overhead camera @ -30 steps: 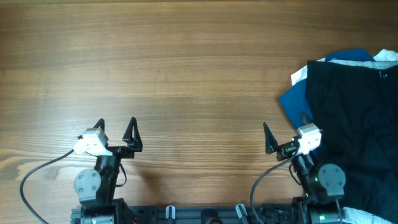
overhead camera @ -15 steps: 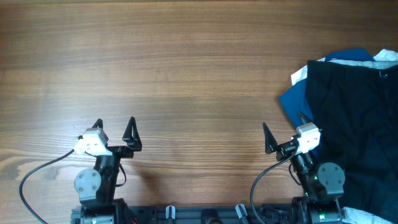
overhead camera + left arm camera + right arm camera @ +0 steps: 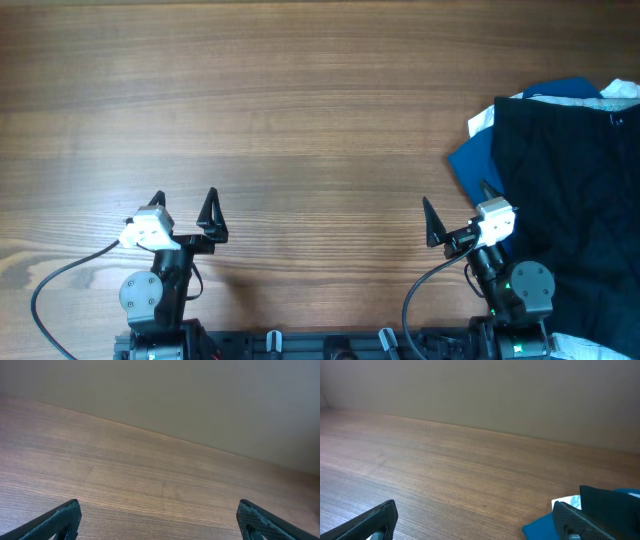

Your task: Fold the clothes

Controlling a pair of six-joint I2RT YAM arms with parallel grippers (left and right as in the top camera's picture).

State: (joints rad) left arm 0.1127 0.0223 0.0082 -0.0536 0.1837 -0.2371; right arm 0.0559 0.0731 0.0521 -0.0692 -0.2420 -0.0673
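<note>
The black shorts (image 3: 570, 190) lie in a heap at the table's right edge in the overhead view, on top of a royal-blue garment (image 3: 473, 160). A dark edge of the shorts shows at the right of the right wrist view (image 3: 610, 496). My right gripper (image 3: 458, 213) is open and empty at the front, its right finger close to the blue garment's edge; it also shows in its wrist view (image 3: 475, 517). My left gripper (image 3: 184, 209) is open and empty at the front left, far from the shorts, over bare wood in its wrist view (image 3: 159, 519).
White fabric (image 3: 620, 92) shows at the back right corner beside the heap. The blue garment also shows in the right wrist view (image 3: 540, 527). The wooden table (image 3: 280, 130) stretches left of the heap. A plain wall stands behind the table's far edge.
</note>
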